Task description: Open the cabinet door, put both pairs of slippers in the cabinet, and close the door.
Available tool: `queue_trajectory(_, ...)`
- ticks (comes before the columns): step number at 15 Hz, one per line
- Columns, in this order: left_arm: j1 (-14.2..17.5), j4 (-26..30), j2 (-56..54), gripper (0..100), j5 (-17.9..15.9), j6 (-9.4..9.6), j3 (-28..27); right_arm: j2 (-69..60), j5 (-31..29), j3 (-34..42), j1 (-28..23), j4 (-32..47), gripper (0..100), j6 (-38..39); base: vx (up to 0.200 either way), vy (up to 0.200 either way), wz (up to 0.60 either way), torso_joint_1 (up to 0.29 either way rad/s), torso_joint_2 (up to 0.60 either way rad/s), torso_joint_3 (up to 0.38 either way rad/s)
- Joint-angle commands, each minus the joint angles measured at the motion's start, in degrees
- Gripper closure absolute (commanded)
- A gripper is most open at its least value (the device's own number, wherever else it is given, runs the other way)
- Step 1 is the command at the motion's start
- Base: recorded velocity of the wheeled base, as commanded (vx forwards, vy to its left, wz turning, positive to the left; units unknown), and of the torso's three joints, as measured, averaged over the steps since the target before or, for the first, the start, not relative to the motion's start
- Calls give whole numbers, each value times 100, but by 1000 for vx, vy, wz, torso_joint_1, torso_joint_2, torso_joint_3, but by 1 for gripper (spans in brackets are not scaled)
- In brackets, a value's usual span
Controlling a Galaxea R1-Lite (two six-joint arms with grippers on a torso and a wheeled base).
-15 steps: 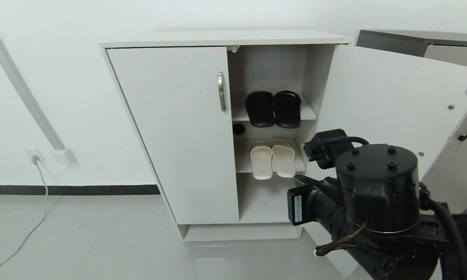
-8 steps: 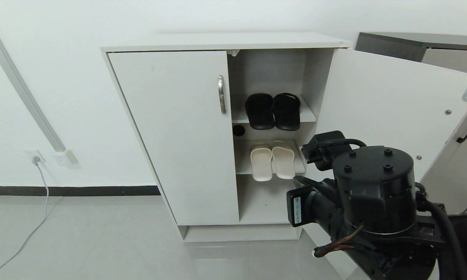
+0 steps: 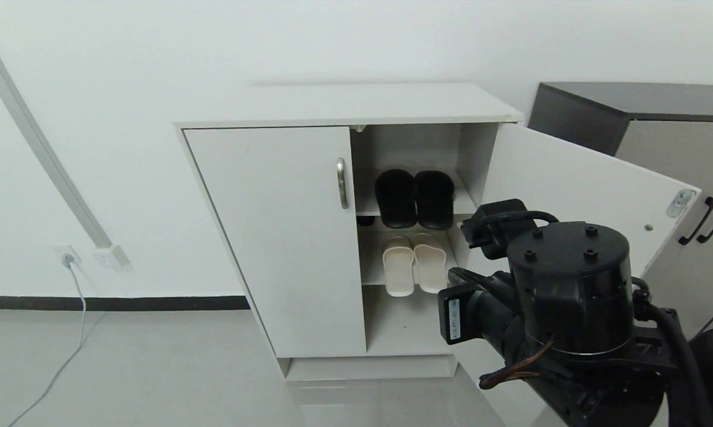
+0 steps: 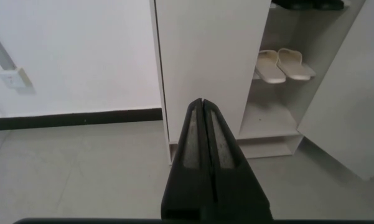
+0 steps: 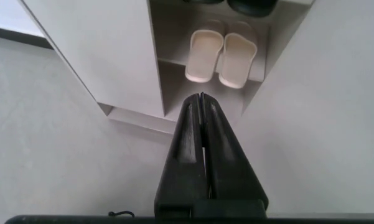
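Cabinet [image 3: 273, 237], boxy matte white; rounded black slippers [image 3: 414, 198] above cream slippers [image 3: 414, 264].

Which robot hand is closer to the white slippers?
Right. The right gripper points at the white slippers from in front of the open side; the left gripper is farther back, facing the closed door.

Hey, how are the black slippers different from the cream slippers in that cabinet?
The black slippers are dark and sit on the upper shelf; the cream slippers are pale and sit on the shelf below it. Both pairs lie side by side in the cabinet, on the side where the open door stands.
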Motion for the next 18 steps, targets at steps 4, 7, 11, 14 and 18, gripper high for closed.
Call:
queue_trajectory(4, 1, -1, -1, 100, 0, -1, 0, 4, 3, 0, 11, 6, 100, 0, 0, 0, 0, 130, -462, -332)
queue_trajectory(7, 1, -1, -1, 100, 0, -1, 0, 13, 3, 0, 11, 6, 100, 0, 0, 0, 0, 172, -469, -320)
queue_trajectory(11, 1, -1, -1, 100, 0, -1, 0, 13, 3, 0, 11, 6, 100, 0, 0, 0, 0, 178, -492, -316)
queue_trajectory(14, -8, -1, -1, 100, 0, -1, 0, 4, 3, 0, 11, 6, 100, 0, 0, 0, 0, 196, -505, -318)
queue_trajectory(18, 1, -1, -1, 100, 0, -1, 0, 4, 12, 53, 11, -12, 100, 9, 0, 0, 0, 222, -537, -317)
